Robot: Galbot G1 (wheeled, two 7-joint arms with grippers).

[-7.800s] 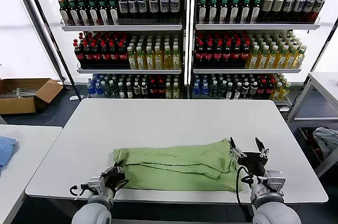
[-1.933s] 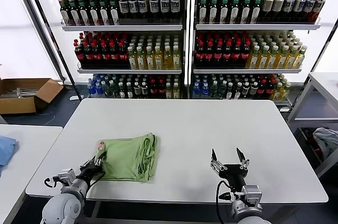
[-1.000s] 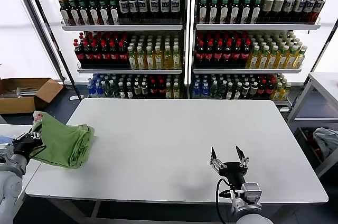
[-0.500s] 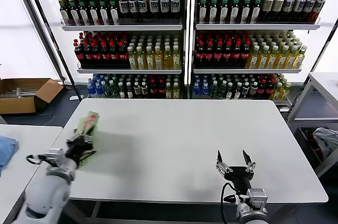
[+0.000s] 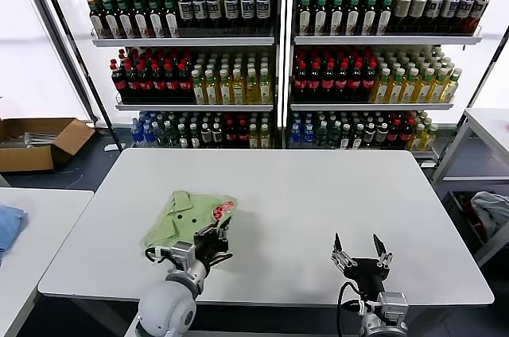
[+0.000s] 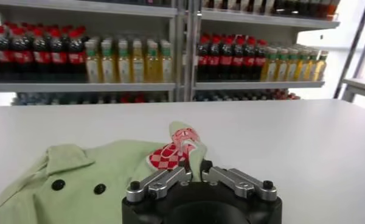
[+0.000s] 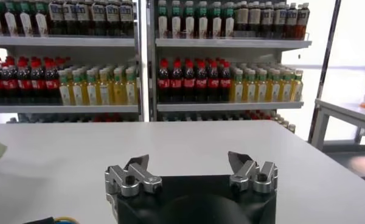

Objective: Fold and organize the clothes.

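Observation:
A light green shirt with a collar, small dark buttons and a red-and-white graphic lies on the white table, left of centre near the front edge. My left gripper is at the shirt's near right corner, shut on a raised fold of it. The left wrist view shows the shirt spread flat, and the fold with the graphic stands pinched in the left gripper. My right gripper hovers open over bare table at the front right. In its wrist view the right gripper holds nothing.
Shelves of bottles stand behind the table. A side table at the left carries a blue cloth, with a cardboard box on the floor beyond it. Another table and a pale cloth are at the right.
Half a second ago my left gripper was at the table's left edge with bunched green cloth. Now it is near the front centre-left, with the collared shirt spread flat. The right gripper moved a few centimetres sideways and down.

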